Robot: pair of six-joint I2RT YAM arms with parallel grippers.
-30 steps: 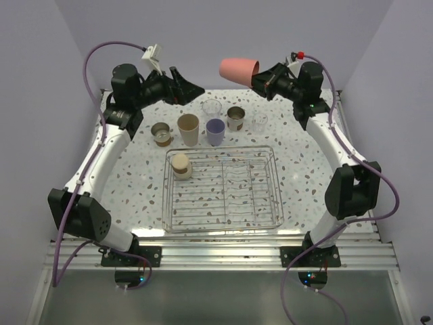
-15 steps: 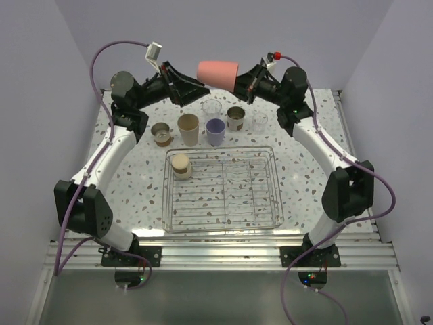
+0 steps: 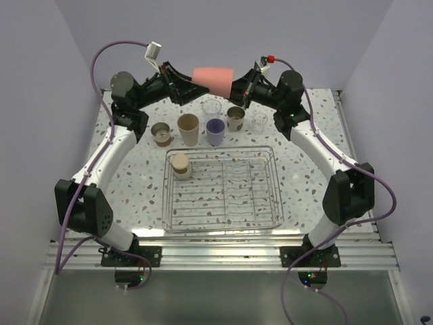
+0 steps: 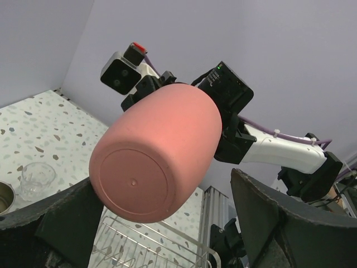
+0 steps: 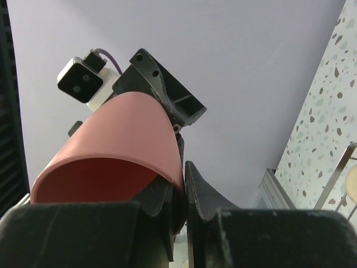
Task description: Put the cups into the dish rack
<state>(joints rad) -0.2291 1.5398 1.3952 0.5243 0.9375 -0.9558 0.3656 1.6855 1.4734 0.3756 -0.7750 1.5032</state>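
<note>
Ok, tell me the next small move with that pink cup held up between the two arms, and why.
Probably close the left gripper on the pink cup. The right gripper pinches its rim and holds it sideways in the air, and its base end sits between the left gripper's open fingers, not yet gripped. The right should let go only once the left has it.

A white table [image 3: 135,176] flecked with brown and grey specks fills the middle. Plain lavender walls [image 3: 40,81] rise behind the table and on both its sides. Along the table's near edge runs a ribbed metal rail [image 3: 223,255], and nearer than that lies a dull grey floor [image 3: 216,298].
</note>
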